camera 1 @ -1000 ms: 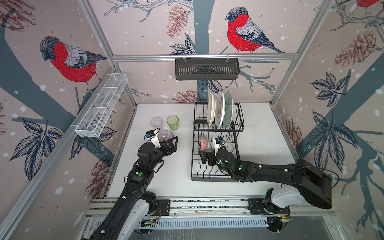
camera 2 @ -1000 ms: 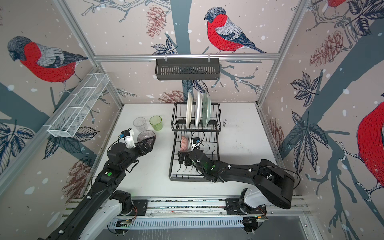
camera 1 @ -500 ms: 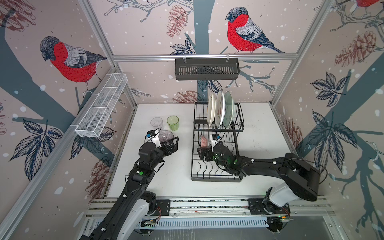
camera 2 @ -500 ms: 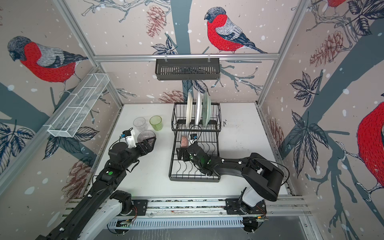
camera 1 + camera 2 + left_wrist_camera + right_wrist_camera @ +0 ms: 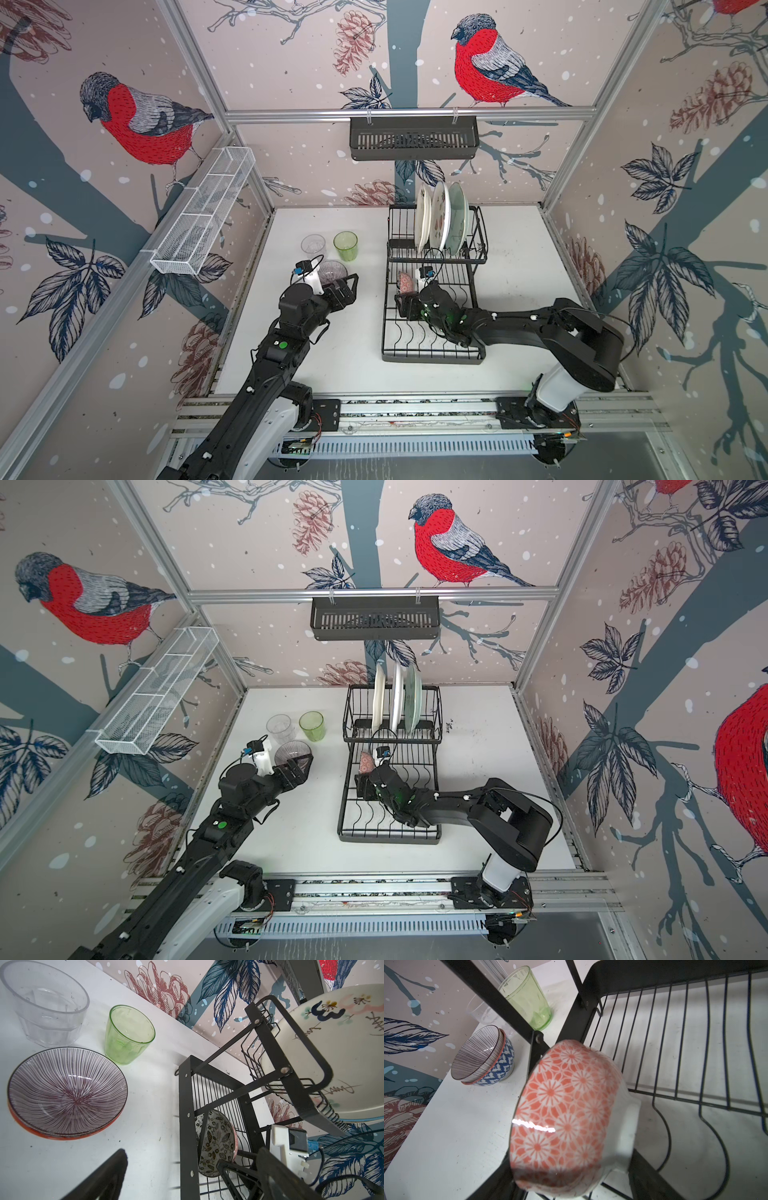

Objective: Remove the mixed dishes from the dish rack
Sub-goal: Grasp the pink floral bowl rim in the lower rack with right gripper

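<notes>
Black wire dish rack (image 5: 432,360) stands on a white table (image 5: 519,257). Three plates (image 5: 441,220) stand upright in its raised section. An orange flowered bowl (image 5: 562,1115) lies on its side at the lower tray's left edge. The right gripper (image 5: 406,306) sits around it, but whether the jaws press it cannot be told. The left gripper (image 5: 344,286), jaws spread and empty, hovers just beside two stacked bowls (image 5: 66,1093) on the table, near a green tumbler (image 5: 345,246) and a clear tumbler (image 5: 313,244).

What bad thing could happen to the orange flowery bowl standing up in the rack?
1. The orange flowery bowl stands on its edge and looks glossy, so it could slip from the right gripper and tip over.
2. Bars of the dish rack run close beside it; lifting might knock it against them.
3. The three plates stand upright just behind; a jolt may rattle them.
</notes>
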### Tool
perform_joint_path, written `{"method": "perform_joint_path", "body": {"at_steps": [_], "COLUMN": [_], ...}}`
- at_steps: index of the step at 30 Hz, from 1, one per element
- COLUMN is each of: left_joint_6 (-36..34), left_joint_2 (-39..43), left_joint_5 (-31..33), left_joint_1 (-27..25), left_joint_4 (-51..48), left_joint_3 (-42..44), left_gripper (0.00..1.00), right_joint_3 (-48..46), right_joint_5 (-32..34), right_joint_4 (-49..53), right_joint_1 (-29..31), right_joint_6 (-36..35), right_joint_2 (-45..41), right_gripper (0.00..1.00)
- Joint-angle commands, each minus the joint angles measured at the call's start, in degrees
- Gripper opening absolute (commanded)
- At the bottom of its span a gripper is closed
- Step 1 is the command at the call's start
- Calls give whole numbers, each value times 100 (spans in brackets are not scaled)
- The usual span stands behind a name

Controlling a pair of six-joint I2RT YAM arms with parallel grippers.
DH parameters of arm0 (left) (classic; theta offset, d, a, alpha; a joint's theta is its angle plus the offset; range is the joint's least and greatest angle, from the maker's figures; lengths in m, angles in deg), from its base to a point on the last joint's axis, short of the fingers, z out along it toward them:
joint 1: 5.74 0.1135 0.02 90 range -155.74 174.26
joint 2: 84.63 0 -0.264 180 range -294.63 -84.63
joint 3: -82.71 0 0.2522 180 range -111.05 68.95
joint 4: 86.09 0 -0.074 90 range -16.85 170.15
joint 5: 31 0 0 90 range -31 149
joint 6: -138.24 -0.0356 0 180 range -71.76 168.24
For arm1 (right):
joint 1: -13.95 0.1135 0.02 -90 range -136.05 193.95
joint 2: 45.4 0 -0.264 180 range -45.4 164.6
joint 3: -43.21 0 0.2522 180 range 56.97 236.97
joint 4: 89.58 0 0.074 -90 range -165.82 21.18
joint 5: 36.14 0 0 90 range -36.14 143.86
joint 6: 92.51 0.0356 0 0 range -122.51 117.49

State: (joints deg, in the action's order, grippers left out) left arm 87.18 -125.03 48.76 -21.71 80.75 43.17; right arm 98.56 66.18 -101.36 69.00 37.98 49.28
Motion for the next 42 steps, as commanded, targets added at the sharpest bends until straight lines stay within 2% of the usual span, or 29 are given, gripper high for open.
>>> {"method": "perform_joint_path", "body": {"at_steps": [1,9,17,24,33,42], "left_joint_6": [-94,-105,-123,-150,-154,-105], "left_joint_2": [-8,-142,-205,-205,-228,-336], "left_joint_5": [117,157,180,190,159,84], "left_joint_1": [-27,-110,-152,-174,-229,-315], "left_joint_4": [106,64,48,11,4,37], "left_joint_3": [-63,-155,-216,-197,-135,-69], "left_gripper": [97,97,97,97,97,97], "right_joint_3": [64,30,-117,-85,-463,-1047], "right_joint_5": [68,262,235,651,570,100], "right_joint_4": [-105,-118,-164,171,77,-347], "right_joint_1": [-20,-37,52,228,265,91], "right_joint_6": [-78,-182,-355,-520,-388,-47], "right_joint_2": [84,136,-186,-436,-832,-1414], "right_gripper": [77,68,63,60,58,54]}}
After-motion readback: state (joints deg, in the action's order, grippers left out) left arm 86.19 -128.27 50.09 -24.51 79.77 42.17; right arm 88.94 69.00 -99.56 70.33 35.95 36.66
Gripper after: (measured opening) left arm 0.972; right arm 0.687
